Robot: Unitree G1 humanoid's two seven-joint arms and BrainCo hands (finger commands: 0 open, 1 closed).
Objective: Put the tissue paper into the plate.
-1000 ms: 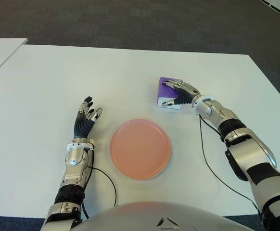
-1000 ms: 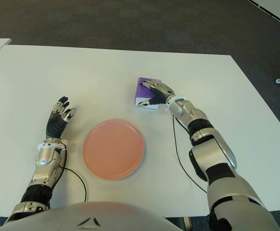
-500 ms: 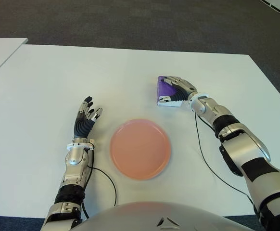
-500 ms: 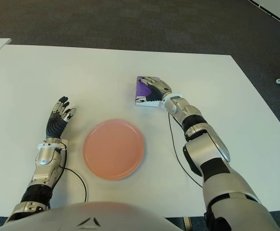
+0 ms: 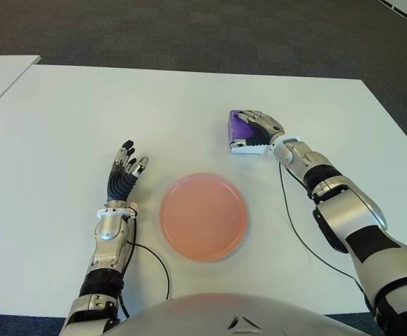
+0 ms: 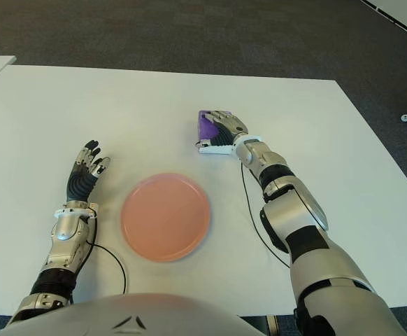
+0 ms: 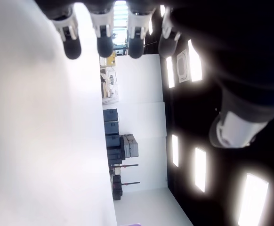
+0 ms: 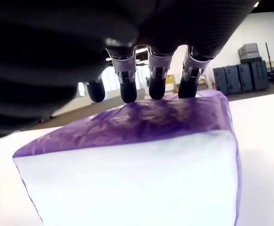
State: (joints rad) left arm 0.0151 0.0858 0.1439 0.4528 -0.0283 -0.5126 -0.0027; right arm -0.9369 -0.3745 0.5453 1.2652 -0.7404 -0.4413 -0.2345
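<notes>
Counter (image 5: 189, 105): white, broad, carrying all items listed.

Tissue pack (image 5: 240, 129): purple and white soft wrapper, lying on the counter beyond the plate and to its right, well apart from it. No lettering or brand can be read on the wrapper.

Plate (image 5: 203, 217): round, salmon-pink, near the robot's body, nothing on it.

Right hand (image 5: 258, 130): laid over the tissue pack, fingers (image 8: 157, 89) spread across its purple top, not closing on it.

Left hand (image 5: 124, 173): left of the plate, fingers extended and loosely spread, holding nothing.

Black cable (image 5: 298, 238): trails along the counter beside the right forearm.
</notes>
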